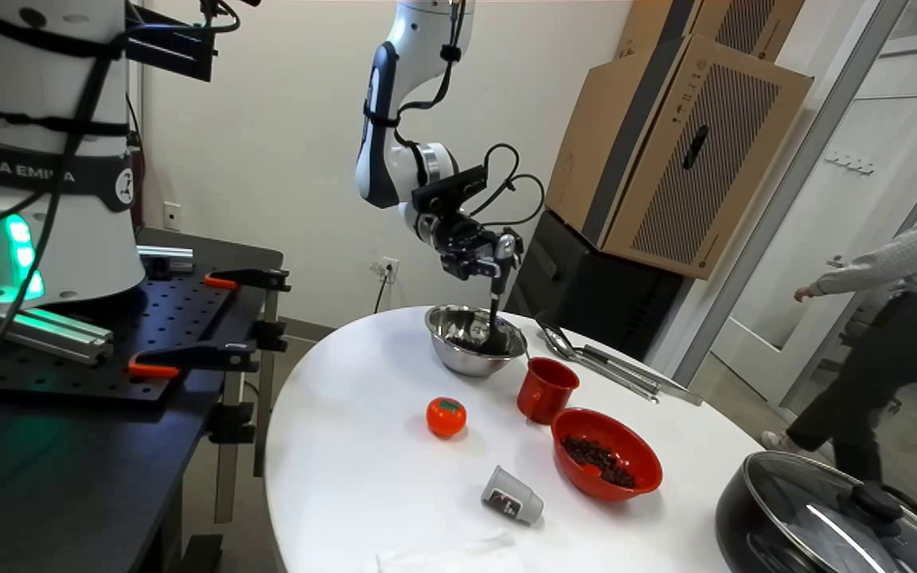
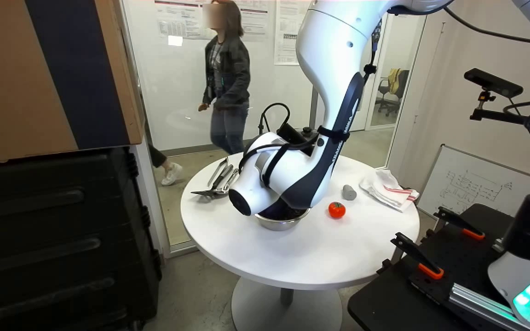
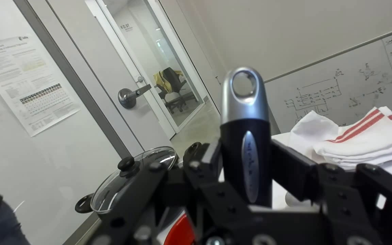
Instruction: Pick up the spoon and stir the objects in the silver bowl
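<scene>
- What has the gripper got?
- The spoon. The jaws are clamped on the dark handle from both sides, and its silvery end, with a hole through it, pokes up above them in the wrist view.

- Where's the rest of the spoon?
- Down in the silver bowl. It stands close to upright in an exterior view, its head looking dark. I can't make out what lies around it.

- How is the arm held?
- The forearm drops steeply from above, then bends at the wrist, so the gripper reaches outward, roughly level, above the silver bowl. In an exterior view the wrist hides the gripper.

- What's closest to that bowl?
- A red mug, just beside it on the white table. Metal utensils lie near, and so does a tomato.

- Beyond those?
- A red bowl holding small dark pieces, then a grey cup on its side, a folded striped cloth, and a dark lidded pot, well apart.

- Past the table?
- Cardboard boxes, and a person in a dark jacket.
</scene>
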